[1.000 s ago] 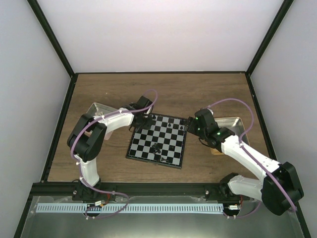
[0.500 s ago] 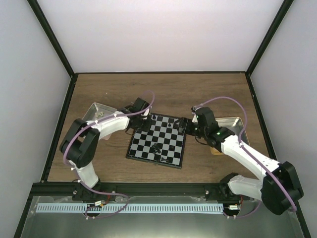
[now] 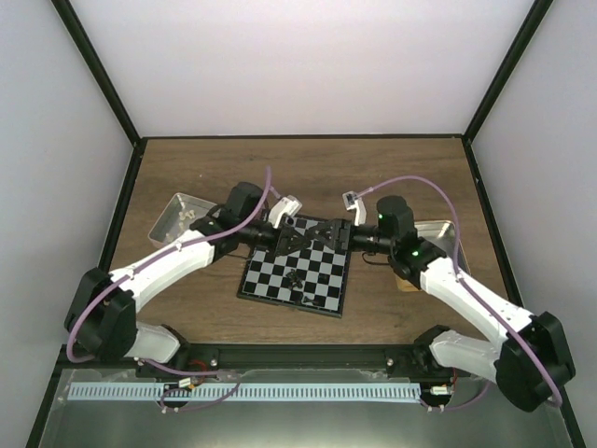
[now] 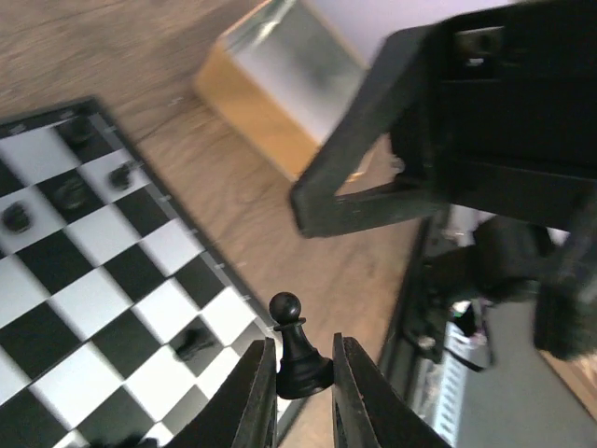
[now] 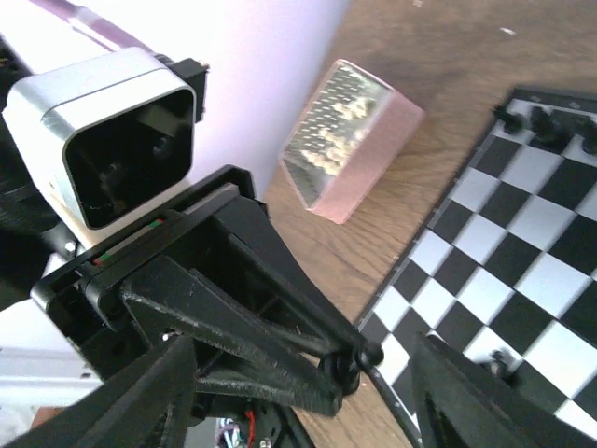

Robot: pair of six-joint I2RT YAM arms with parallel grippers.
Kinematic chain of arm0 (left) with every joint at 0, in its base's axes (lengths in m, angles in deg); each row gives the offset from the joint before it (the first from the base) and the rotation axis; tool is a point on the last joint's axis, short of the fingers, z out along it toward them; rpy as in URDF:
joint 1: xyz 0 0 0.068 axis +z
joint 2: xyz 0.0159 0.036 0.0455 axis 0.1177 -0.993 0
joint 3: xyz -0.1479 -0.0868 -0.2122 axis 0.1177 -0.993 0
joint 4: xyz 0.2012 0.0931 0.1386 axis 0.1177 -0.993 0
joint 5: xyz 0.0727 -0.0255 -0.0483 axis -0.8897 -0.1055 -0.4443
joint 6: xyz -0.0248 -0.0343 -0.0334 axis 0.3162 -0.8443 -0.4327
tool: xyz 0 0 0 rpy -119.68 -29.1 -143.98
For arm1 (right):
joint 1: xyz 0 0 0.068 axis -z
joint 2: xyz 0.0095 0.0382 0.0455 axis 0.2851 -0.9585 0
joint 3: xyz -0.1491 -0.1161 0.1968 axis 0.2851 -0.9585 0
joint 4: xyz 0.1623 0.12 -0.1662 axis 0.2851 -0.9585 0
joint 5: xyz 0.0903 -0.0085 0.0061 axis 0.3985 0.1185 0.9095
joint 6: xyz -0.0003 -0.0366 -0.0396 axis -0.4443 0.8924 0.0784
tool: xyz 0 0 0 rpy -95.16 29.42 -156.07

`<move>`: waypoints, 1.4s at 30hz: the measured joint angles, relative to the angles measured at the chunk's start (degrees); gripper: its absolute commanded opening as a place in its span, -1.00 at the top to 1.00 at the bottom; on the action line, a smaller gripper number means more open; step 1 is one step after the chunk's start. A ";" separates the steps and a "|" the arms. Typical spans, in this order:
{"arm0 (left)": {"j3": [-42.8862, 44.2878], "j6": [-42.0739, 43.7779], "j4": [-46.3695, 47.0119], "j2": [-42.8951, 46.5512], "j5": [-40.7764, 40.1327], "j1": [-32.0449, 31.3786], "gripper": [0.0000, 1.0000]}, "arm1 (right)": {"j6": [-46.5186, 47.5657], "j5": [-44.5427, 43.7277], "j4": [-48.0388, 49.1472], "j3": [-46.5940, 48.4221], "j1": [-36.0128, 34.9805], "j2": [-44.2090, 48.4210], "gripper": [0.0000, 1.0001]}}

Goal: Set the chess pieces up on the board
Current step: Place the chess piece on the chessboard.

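Wood-grain table (image 3: pixel 373 168), plain white walls (image 3: pixel 298 65), black corner frame posts (image 3: pixel 95 65), soft even light

One board (image 3: pixel 319 280); two tins (image 3: pixel 171 217) (image 3: pixel 450 233); two hands (image 3: pixel 300 239) (image 3: pixel 326 233) (pieces (image 4: pixel 298 350) uncountable).

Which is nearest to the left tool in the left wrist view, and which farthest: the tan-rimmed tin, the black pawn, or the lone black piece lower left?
1. black pawn: held upright in the left tool.
2. lone black piece: on the board, lower left of it.
3. tan-rimmed tin: on the table beyond the board's edge, at the top.
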 measured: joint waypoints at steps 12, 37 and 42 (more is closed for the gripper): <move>-0.85 0.24 8.79 6.38 15.56 0.00 0.67 | -1.18 5.53 0.31 1.57 0.00 5.70 0.24; -1.01 -1.38 7.65 6.56 4.83 0.79 -0.29 | 0.94 5.09 -3.15 4.37 0.31 0.35 0.99; -4.15 -3.21 5.73 10.93 -9.07 3.23 -0.30 | 5.35 -7.39 -5.57 8.26 -0.79 -6.16 0.99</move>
